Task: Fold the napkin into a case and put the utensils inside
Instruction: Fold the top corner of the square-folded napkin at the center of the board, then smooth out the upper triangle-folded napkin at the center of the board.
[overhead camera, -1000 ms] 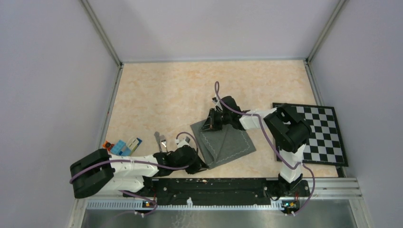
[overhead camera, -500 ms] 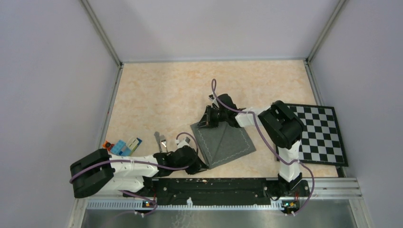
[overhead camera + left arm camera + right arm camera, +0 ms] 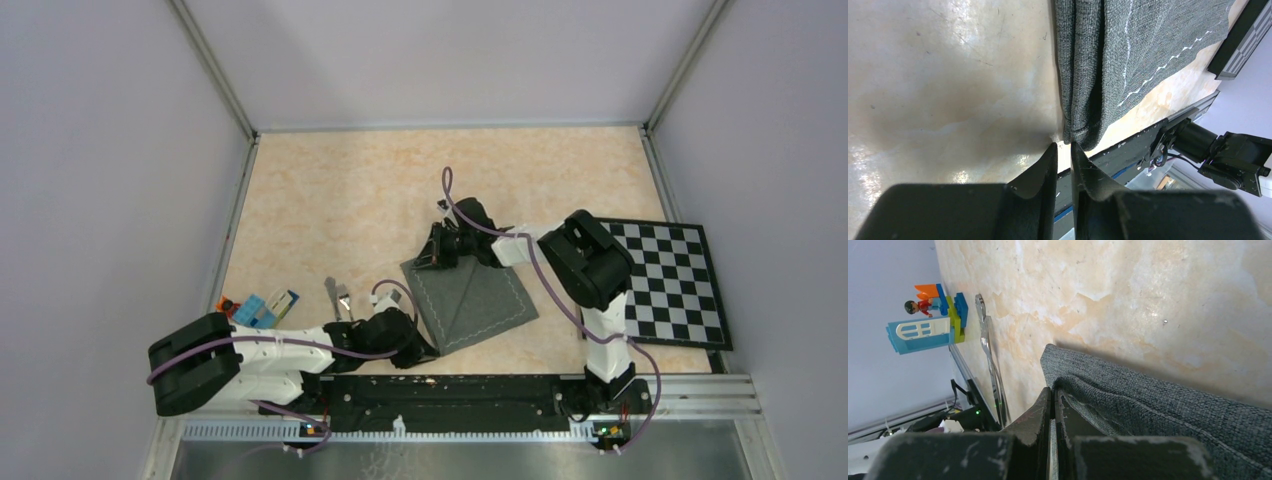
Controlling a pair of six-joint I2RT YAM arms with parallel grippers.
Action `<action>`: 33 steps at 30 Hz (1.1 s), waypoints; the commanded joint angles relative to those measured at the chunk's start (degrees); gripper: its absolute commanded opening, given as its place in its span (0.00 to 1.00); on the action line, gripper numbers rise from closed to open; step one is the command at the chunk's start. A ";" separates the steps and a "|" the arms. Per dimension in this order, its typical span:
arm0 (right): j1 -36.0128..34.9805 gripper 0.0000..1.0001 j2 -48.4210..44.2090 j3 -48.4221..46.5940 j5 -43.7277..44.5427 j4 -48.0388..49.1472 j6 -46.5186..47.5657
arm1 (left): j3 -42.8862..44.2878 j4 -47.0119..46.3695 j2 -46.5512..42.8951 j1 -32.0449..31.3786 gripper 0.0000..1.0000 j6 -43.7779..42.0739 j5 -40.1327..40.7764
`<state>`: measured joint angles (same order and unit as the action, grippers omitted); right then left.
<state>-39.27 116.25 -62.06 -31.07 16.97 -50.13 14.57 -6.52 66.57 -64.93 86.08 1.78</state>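
Observation:
The dark grey napkin point(image 3: 470, 300) lies folded on the table, a stitched line running diagonally across its top layer. My right gripper point(image 3: 432, 260) is at its far left corner, shut on the napkin's upper layer point(image 3: 1148, 405), which bulges up over the fingertips point(image 3: 1060, 395). My left gripper point(image 3: 1064, 145) rests low at the near left corner. Its jaws stand a narrow slit apart with nothing between them, and the napkin's corner point(image 3: 1080, 132) sits just beyond the tips. The utensils point(image 3: 337, 297) lie side by side left of the napkin, also in the right wrist view point(image 3: 988, 350).
A small pile of toy bricks with a figure point(image 3: 258, 308) sits at the left edge beside the utensils. A black-and-white checkered board point(image 3: 670, 280) lies at the right. The black base rail point(image 3: 450, 390) runs along the near edge, close to the napkin's corner.
My right gripper has shifted a little to the left with the napkin's upper layer, which now lies flatter. The left arm has stayed put.

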 commanded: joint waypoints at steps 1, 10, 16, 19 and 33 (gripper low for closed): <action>-0.67 0.00 0.21 -2.88 0.40 0.74 0.75 | -1.87 6.26 1.75 -0.61 0.22 -1.09 0.90; -0.63 0.15 -0.24 -5.34 -1.06 -1.98 1.58 | -1.21 12.00 -4.55 -0.73 0.28 -2.85 0.96; -0.47 0.44 -5.65 -8.31 -4.24 -5.88 4.98 | -0.80 16.12 -16.47 -0.82 0.41 -6.59 -0.04; 0.30 0.52 -9.93 -9.03 -6.12 -9.36 8.72 | 0.04 14.38 -20.86 -0.75 0.43 -10.19 -0.67; 18.65 0.37 -8.96 -1.78 -18.21 -12.80 18.09 | 14.71 -9.45 5.44 15.41 0.21 -22.49 -19.15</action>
<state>-22.90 104.77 -66.24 -43.72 3.99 -35.35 24.36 -6.68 62.85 -51.55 68.31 -7.92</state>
